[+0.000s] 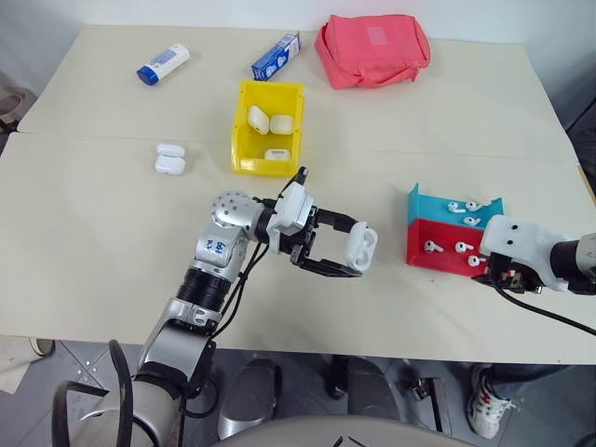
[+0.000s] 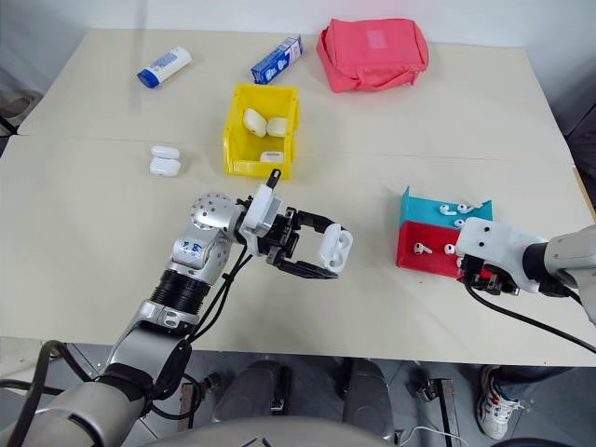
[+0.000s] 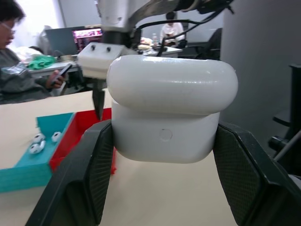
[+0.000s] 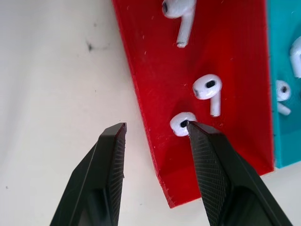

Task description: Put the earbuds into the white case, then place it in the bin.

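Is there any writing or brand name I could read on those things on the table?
None can be read.
Blue and white box: has print, too small to read.
White tube with blue cap: print too small to read.
Pink pouch: pale patch, no readable text.
White case in the left gripper: plain, no lettering.

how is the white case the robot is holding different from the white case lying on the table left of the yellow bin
The held white case is clamped in the left tool, off the table, lid open; the other white case lies flat on the table, lid also open. The held case sits in front of the yellow bin, nearer the red and teal tray; the other lies untouched. Both are glossy, white and rounded.
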Robot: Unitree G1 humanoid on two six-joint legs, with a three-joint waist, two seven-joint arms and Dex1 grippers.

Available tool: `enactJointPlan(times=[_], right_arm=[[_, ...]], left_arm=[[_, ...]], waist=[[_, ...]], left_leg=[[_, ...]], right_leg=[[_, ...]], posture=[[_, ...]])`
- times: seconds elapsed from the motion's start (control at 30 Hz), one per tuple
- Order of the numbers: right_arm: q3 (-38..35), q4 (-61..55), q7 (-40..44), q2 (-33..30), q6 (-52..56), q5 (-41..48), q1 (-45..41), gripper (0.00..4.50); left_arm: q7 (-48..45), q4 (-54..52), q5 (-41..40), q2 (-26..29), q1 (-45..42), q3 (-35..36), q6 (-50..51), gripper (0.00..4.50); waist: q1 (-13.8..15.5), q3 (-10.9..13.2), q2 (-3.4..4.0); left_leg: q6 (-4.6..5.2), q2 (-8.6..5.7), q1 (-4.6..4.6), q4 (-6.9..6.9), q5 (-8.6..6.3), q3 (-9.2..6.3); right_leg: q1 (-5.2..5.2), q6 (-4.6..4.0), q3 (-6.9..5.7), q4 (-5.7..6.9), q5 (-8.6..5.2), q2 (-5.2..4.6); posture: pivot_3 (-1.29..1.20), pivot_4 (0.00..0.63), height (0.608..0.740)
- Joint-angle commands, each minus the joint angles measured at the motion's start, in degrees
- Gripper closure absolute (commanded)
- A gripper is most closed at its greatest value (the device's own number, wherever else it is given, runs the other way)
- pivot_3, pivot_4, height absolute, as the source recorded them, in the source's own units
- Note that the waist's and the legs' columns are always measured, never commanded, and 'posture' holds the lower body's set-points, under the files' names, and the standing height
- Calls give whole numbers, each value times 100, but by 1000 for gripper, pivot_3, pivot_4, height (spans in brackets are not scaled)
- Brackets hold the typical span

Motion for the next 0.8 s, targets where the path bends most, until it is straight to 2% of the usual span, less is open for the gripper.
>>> enactJointPlan(times=[0.03,0.3,0.43,0.8], right_arm=[[48,215,113,-74,-219,-192,-234,2381],[350,597,350,-35,-437,-414,-567,2381],[428,652,467,1,-532,-462,-667,3210],[677,900,607,192,-702,-681,-982,3210]], left_arm=[[17,-147,-125,-52,-32,-39,14,1703],[115,-136,-93,-88,-48,-107,173,1703],[144,-179,-91,-82,-23,-124,161,1703],[229,-351,-106,-50,103,-165,204,1703]], waist=[[-4,-1,2],[-12,-1,3],[-15,-2,4],[-26,-3,5]], left_leg=[[0,0,1,0,0,1],[-1,0,0,0,1,0],[-1,0,1,0,1,0],[-3,0,2,1,2,0]], right_leg=[[0,0,1,0,0,0],[0,0,-1,0,0,0],[0,0,-1,1,0,0],[0,0,0,1,0,0]], posture=[[0,150,740],[0,150,740],[0,150,740],[0,150,740]])
